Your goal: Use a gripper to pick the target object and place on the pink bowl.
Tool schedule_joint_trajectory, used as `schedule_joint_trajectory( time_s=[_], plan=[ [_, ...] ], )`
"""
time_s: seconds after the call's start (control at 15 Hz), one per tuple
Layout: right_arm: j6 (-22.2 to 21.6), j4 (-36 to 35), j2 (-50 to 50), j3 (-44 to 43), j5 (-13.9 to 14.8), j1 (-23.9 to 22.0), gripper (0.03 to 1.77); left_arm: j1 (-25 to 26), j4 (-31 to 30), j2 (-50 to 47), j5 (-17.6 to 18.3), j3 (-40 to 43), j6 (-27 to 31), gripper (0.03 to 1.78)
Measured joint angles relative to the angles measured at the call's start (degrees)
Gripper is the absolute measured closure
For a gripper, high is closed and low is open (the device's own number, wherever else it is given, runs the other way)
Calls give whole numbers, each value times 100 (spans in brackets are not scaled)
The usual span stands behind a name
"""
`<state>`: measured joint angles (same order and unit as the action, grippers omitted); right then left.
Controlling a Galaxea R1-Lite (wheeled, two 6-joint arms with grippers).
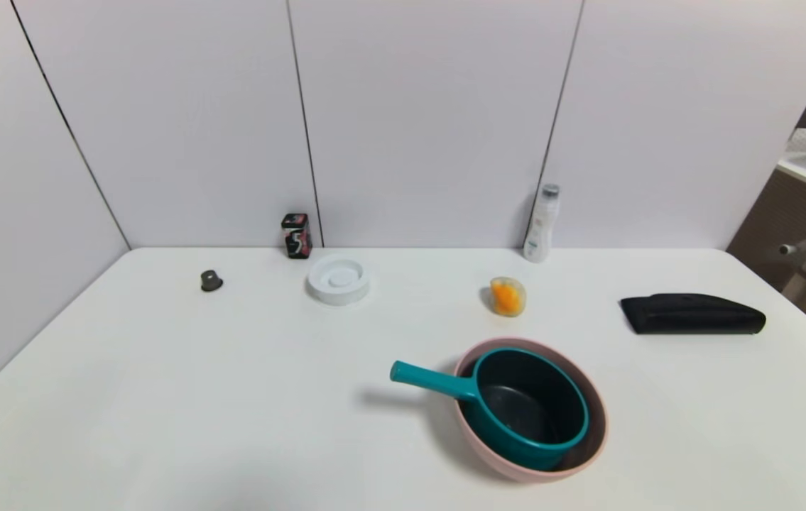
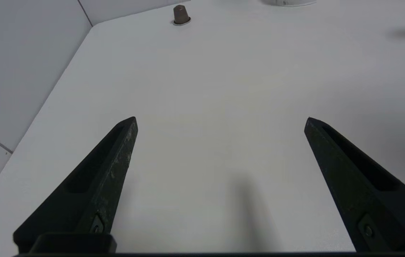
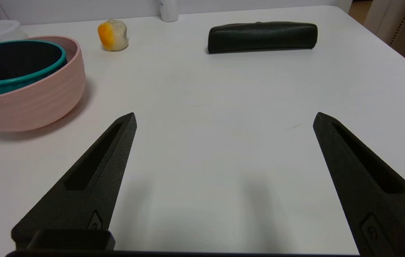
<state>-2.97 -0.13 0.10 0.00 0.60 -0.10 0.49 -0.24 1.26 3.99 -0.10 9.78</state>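
nests the teal saucepan [image 1: 491,429] mouth-up inside the pink bowl [image 1: 537,477], with the handle [image 1: 431,379] jutting over the rim towards the left side, likely too long to fit within. looks finished as a placement, seemingly needing no further grip. holds nothing in the left gripper [image 2: 221,121], jaws wide apart above the table [image 1: 232,390], nor in the right gripper [image 3: 226,116], equally spread, probably keeping both clear to avoid knocking the saucepan
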Motion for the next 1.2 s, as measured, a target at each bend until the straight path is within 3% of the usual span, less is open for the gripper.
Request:
schedule_joint_trajectory(
  time_s=[0.13,0.33,0.87,1.2],
  plan=[
    [0,-2,0,0,2,0,9,0,29,-93,-38,7,-367,12],
    [2,-2,0,0,2,0,9,4,13,-133,-380,10,-973,12],
    [13,-2,0,0,6,0,9,2,11,-141,-389,10,-1002,12],
    [-389,-55,0,0,205,0,9,2,9,-139,-391,10,-1002,12]
  ],
)
